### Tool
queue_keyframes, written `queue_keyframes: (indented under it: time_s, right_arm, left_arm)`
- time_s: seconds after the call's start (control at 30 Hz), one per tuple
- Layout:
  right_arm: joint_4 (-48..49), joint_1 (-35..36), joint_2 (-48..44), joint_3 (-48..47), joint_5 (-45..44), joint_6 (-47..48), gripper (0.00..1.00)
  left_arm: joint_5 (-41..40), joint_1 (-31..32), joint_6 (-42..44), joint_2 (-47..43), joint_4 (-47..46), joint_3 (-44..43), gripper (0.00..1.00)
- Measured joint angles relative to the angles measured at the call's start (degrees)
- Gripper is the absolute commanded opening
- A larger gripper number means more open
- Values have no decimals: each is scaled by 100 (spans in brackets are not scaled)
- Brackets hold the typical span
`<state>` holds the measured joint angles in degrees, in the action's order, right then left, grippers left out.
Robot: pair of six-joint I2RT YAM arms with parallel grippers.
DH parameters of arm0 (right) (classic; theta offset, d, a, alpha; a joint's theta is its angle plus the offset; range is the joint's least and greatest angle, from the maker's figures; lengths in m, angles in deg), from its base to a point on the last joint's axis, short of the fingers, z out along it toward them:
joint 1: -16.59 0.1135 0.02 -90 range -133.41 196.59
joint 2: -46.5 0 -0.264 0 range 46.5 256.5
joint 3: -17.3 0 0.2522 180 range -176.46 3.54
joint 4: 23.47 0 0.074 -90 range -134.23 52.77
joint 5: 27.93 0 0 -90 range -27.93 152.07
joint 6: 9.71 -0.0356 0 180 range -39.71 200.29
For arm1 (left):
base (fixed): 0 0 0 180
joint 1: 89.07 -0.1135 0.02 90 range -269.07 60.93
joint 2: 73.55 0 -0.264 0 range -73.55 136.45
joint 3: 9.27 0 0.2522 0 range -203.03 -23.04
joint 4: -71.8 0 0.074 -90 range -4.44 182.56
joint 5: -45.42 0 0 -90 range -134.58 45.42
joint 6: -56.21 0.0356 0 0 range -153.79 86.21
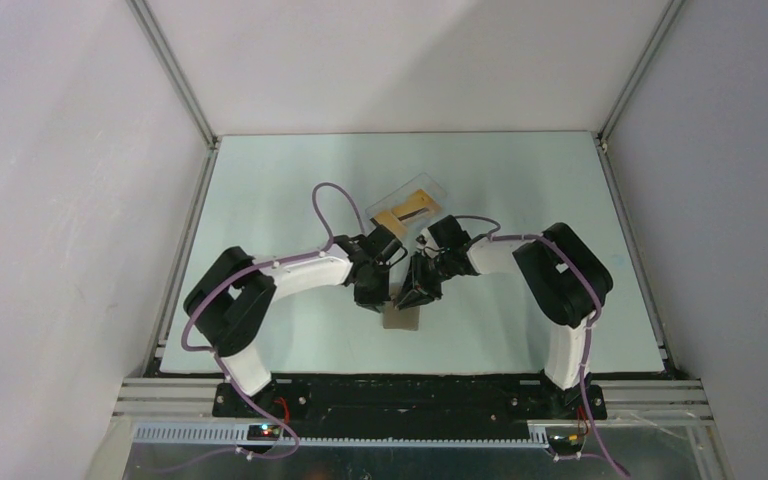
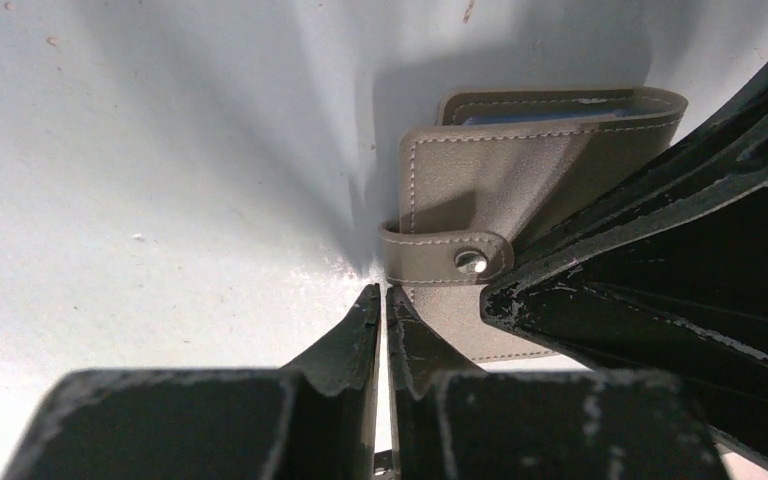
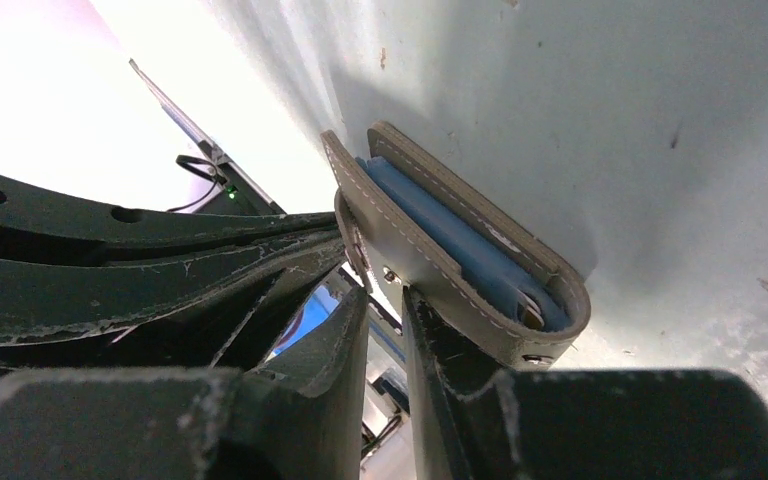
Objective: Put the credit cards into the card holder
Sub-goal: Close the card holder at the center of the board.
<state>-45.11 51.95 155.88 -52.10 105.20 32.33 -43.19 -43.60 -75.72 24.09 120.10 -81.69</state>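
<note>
The grey-taupe card holder (image 1: pixel 401 319) lies folded on the table under both grippers. It is closed by a snap strap (image 2: pixel 442 259), and blue lining shows at its edge (image 3: pixel 460 245). My left gripper (image 2: pixel 381 292) is shut and empty, its tips right at the end of the strap. My right gripper (image 3: pixel 385 297) has its jaws a narrow gap apart. The strap end (image 3: pixel 352 240) sits at its tips, and one finger (image 3: pixel 440 340) rests against the holder's outer face. Orange-gold credit cards (image 1: pixel 401 212) lie in a clear box behind the grippers.
The clear plastic box (image 1: pixel 434 190) sits just behind the two wrists, near the middle of the pale green table (image 1: pixel 290 180). White walls and metal frame rails (image 1: pixel 175 75) enclose the table on the left, right and back.
</note>
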Motion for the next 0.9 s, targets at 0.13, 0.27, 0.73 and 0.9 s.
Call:
queue_keyframes:
  time_s: [0.13,0.27,0.73,0.9]
  right_arm:
    - [11,-4,68,-35,85,-7,22]
    - [9,-7,96,-42,98,-9,20]
    - [13,-22,170,-76,201,-7,20]
    - [17,-22,173,-76,203,-7,20]
  left_arm:
    - [-63,15,2,31,37,0,11]
    - [-118,31,13,31,59,0,20]
    - [11,-201,42,-522,-109,0,33]
    - [225,-302,42,-509,-354,4,33]
